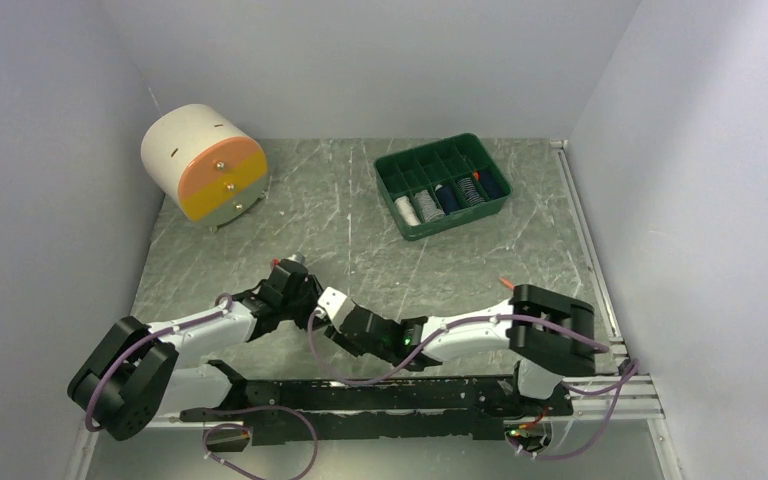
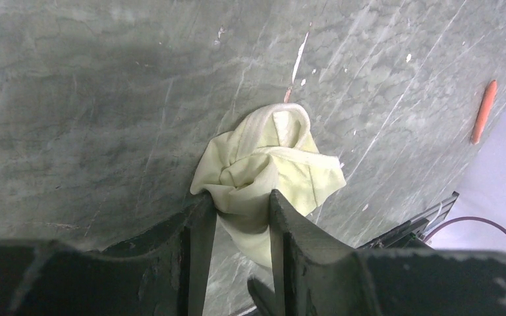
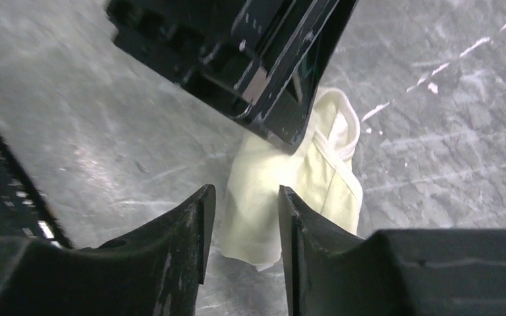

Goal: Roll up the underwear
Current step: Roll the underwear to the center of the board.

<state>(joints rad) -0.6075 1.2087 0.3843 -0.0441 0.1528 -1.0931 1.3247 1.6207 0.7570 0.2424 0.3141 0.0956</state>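
Note:
The cream-white underwear (image 2: pixel 270 164) lies bunched on the grey marble table, with a folded waistband loop at its far end. My left gripper (image 2: pixel 239 197) is shut on its near end, the cloth pinched between both fingers. In the right wrist view the same underwear (image 3: pixel 316 178) lies under the left gripper's black body (image 3: pixel 263 66). My right gripper (image 3: pixel 245 191) is open over the cloth's near edge, with a gap beside its left finger. In the top view the two grippers meet at the table's near middle (image 1: pixel 310 295) and hide the garment.
A green compartment tray (image 1: pixel 480 150) holding several rolled items stands at the back right. A white drum with an orange and yellow face (image 1: pixel 205 162) sits at the back left. A small orange stick (image 2: pixel 484 112) lies near the right wall. Black rails (image 1: pixel 390 400) run along the near edge.

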